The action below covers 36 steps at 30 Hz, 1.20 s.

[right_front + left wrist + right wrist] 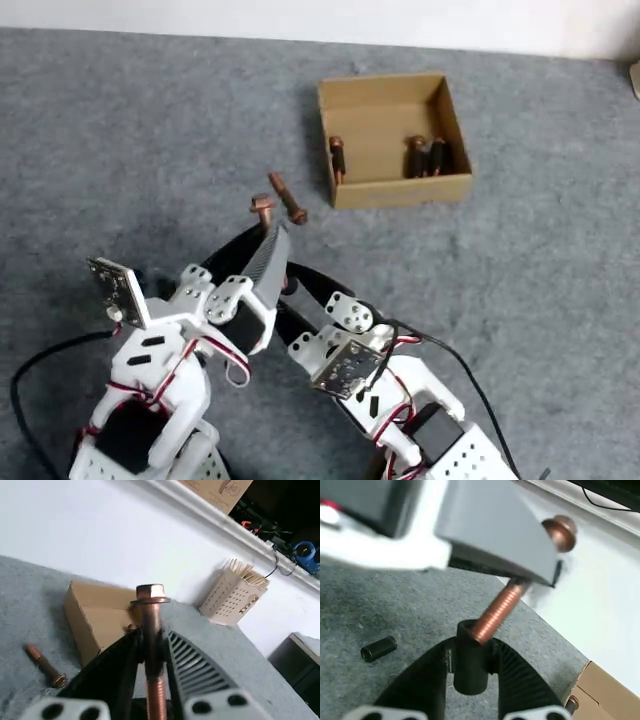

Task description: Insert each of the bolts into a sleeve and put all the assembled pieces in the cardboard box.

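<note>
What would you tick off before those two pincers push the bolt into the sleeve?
1. Left pincer gripping the held bolt: ok.
2. Right pincer gripping the held sleeve: ok.
3. Bolt tip at the sleeve's mouth: ok.
4. Bolt in line with the sleeve: not ok, it meets it at a slant.
5. Spare bolt and spare sleeve lying free for the next round: ok.
6. Room in the cardboard box: ok, bare floor shows behind the pieces inside.
</note>
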### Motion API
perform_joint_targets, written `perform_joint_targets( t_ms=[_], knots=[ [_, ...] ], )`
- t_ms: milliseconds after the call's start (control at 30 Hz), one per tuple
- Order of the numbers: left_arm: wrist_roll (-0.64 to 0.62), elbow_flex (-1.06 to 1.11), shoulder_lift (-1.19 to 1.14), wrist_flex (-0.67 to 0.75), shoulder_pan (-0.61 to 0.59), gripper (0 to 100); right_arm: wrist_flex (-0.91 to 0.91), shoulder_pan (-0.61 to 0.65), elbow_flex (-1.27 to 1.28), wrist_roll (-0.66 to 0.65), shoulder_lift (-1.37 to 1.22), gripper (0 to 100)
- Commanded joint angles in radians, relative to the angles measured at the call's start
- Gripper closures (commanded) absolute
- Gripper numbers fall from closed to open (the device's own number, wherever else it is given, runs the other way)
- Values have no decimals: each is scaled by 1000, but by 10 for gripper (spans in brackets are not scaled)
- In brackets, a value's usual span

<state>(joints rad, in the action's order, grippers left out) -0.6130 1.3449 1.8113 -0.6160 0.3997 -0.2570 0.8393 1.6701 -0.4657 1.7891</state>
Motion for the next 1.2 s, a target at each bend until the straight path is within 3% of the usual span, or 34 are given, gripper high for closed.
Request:
perform_joint_targets(
  t_ms=[0,300,900,1033,1167],
  knots=[
    [66,2,10,127,-56,996,24,-2,120,-5,2,994],
    [63,8,10,141,-84,996,24,-4,120,-5,2,994],
    [60,-1,10,-41,-2,996,25,-21,116,-5,2,994],
    [58,-5,8,-132,-18,996,28,-61,116,-5,12,994],
    [-6,-38,-2,-284,-124,996,27,-68,114,-5,12,994]
  ],
)
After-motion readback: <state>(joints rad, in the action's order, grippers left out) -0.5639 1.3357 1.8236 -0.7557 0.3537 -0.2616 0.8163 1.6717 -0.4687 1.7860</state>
